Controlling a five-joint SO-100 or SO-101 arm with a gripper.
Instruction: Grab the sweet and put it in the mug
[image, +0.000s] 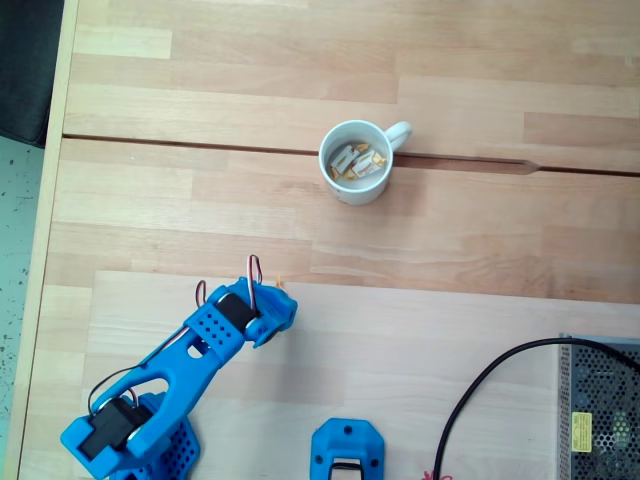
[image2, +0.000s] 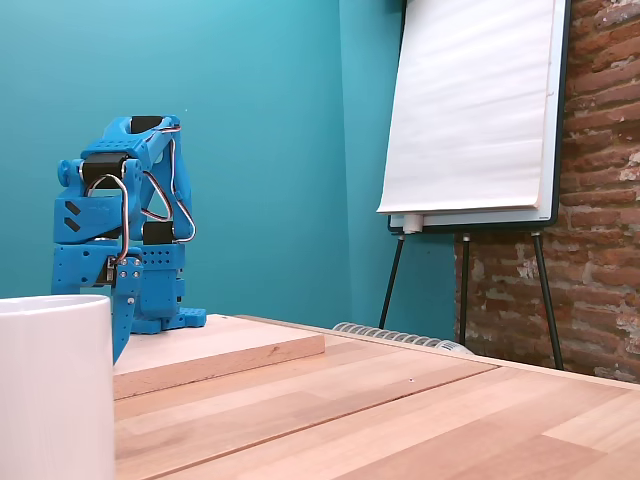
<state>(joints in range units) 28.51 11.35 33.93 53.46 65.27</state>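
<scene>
Nearest my low side camera stands the mug (image2: 52, 385), a smooth white ceramic wall that crowds the lower left corner of that fixed view. Behind it I note the table (image2: 400, 420), pale jointed wood planks with a raised wooden board (image2: 220, 350) on top. On that board sits the blue plastic arm (image2: 120, 240), folded, with its fingers (image2: 122, 310) pointing down toward the board's edge; from this side I cannot tell whether they are parted or closed. The room has a teal wall (image2: 270, 150), a flip chart (image2: 472, 110) on dark legs, and a rough brick wall (image2: 605, 200) at the right.

From my fixed view above, the mug (image: 358, 160) is round with a small looped handle to its upper right, standing across a dark seam in the table (image: 200, 200). Inside it lie several sweets (image: 356, 163), white wrappers with orange-yellow ends. The arm (image: 190, 370) reaches up from the lower left; a small orange speck shows at its tip, too small to identify. A black cable (image: 490, 380) and a perforated metal box (image: 600, 410) occupy the lower right.
</scene>
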